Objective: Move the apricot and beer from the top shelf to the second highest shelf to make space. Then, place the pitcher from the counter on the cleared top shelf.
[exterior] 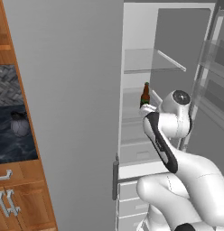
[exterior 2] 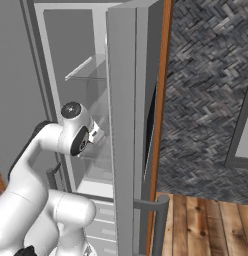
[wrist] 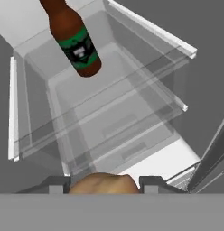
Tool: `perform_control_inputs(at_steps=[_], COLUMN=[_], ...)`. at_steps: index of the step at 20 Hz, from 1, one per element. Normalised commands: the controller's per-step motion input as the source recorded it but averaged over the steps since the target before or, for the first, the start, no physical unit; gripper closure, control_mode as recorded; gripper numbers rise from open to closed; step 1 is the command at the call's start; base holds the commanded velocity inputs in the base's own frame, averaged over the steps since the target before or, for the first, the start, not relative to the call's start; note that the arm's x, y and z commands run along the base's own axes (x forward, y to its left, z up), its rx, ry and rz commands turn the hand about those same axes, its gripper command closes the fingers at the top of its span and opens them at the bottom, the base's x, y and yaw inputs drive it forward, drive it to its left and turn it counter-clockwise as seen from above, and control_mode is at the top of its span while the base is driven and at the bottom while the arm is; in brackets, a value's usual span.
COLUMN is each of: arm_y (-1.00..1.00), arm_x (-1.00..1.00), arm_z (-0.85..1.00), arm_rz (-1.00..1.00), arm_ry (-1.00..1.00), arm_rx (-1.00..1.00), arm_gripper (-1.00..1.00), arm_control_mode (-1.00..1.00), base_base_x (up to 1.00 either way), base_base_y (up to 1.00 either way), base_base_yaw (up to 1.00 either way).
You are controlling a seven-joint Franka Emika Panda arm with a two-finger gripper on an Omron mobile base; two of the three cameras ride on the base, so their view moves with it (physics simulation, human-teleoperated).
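Apricot [wrist: 103, 183] sits clamped between the jaws; beer [wrist: 74, 40] stands beyond on a shelf.

Inside the open fridge, the top shelf [exterior: 152, 61] is a clear glass pane with pale trim and carries nothing. On the second highest shelf [exterior: 132, 97] below it, the beer [exterior: 145, 95] stands upright. Over at the left, the pitcher [exterior: 19, 124] sits on the dark marbled counter [exterior: 10, 144].

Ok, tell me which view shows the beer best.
The hand view: the beer shows its brown body and green label large, tilted, though its neck is cropped. The left base view shows the beer small but whole, standing inside the fridge beside the arm.
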Motion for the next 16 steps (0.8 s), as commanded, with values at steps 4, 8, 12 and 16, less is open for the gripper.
perform_control_inputs(at_steps=[4,8,12,16], arm_y=[0.02,0.04,0.13,0.25], arm_x=[0.04,0.16,0.31,0.49], arm_z=[-0.32,-0.11,0.0,0.0], arm_rz=[-0.15,-0.12,-0.1,-0.12], arm_ry=[0.02,0.0,0.0,0.0], arm_rx=[0.33,0.32,0.27,0.19], arm_gripper=[1.0,1.0,1.0,1.0], arm_control_mode=[-1.0,-1.0,-1.0,-1.0], base_base_x=[0.0,0.0,0.0,0.0], base_base_y=[0.0,0.0,0.0,0.0], base_base_yaw=[0.0,0.0,0.0,0.0])
